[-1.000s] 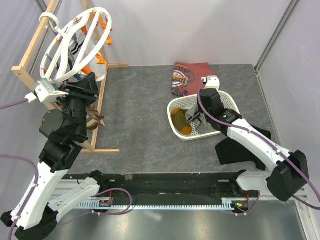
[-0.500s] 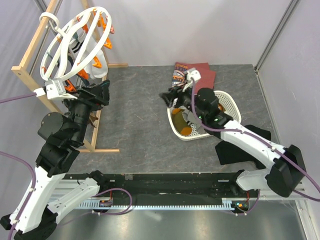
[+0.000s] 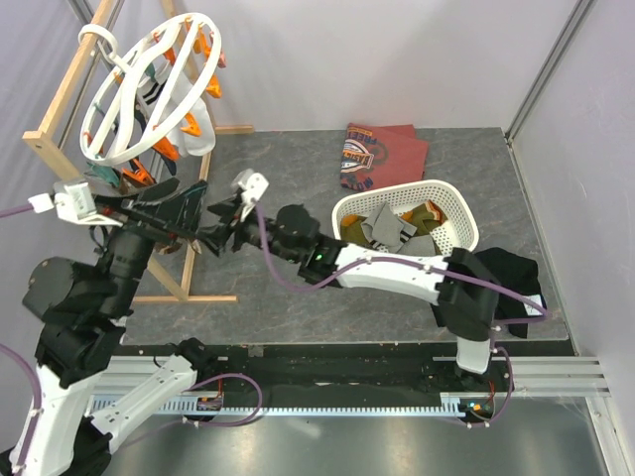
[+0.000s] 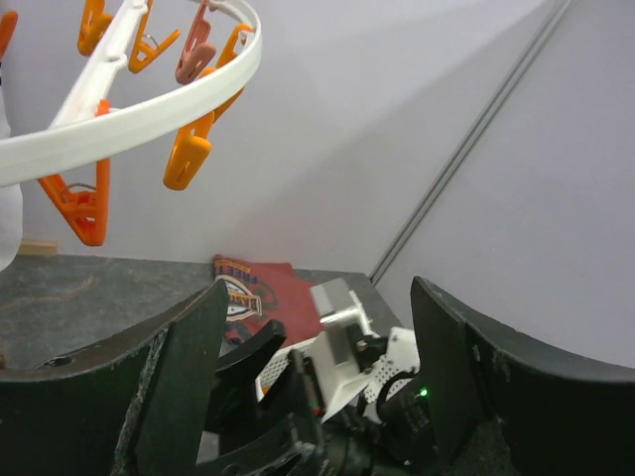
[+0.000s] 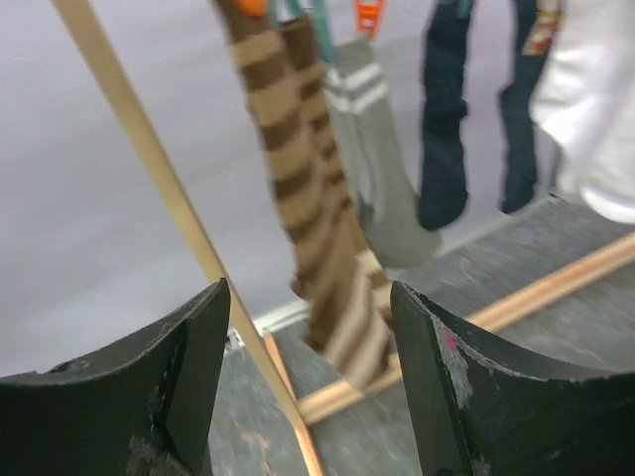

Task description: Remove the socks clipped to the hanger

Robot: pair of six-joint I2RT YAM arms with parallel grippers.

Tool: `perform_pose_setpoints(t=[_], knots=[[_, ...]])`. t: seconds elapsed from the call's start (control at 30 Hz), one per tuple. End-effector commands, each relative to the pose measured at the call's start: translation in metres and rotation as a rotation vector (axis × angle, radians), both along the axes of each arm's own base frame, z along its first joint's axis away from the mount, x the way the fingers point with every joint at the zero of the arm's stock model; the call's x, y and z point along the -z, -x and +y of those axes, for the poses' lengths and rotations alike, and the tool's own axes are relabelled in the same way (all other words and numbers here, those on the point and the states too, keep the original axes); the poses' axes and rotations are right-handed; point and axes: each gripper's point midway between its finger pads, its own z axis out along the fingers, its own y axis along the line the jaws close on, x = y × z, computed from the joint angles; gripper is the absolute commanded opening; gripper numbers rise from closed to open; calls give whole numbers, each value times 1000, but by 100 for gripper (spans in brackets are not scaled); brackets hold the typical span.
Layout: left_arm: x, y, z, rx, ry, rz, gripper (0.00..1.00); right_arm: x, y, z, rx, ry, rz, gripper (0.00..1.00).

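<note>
Where the grey surface (image 3: 288, 188) met its far-left corner, a wooden rack (image 3: 58, 87) stood upright, and the round white hanger (image 3: 194, 17) hung tilted from its top bar. Well to the right sat a white mesh basket (image 3: 392, 191) with several loose socks (image 3: 397, 226) heaped inside. A folded maroon shirt (image 3: 382, 154) lay just behind it, and a black cloth (image 3: 506, 278) lay at its near right, under the right arm.

More socks stayed clipped to the hanger. The right wrist view showed a brown-striped sock (image 5: 298, 188) hanging nearest, a grey sock (image 5: 372, 169) with white bands just behind it, a dark pair (image 5: 446, 119) further right and a white sock (image 5: 595, 109) at the edge.

The right hand (image 3: 210, 230) reached across the surface to the rack, below the hanger. Its fingers were spread wide and gripped nothing, with the striped sock hanging ahead of the gap. The left hand (image 3: 184, 203) hovered just beside it at the rack, its fingers also spread and empty. From the left wrist, orange clips (image 4: 189, 159) dangled from the hanger's rim above, apart from the fingers.
</note>
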Motion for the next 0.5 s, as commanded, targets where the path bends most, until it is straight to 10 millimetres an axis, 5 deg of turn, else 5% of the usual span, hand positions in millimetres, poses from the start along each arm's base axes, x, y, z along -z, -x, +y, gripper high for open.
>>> perform_pose_setpoints(t=[0.0, 0.23, 0.3, 0.4, 0.47], knots=[[-14, 25, 12, 14, -35, -82, 81, -30, -5, 24, 79, -91, -80, 73], [-9, 38, 38, -73, -51, -88, 82, -4, -25, 56, 123, -59, -87, 66], [-2, 40, 43, -89, -58, -78, 82, 0, -25, 60, 113, -50, -85, 53], [14, 39, 50, -124, -73, -47, 82, -2, -26, 55, 129, -48, -91, 2], [28, 35, 49, -130, -99, -19, 82, -1, -29, 47, 151, -32, -99, 0]])
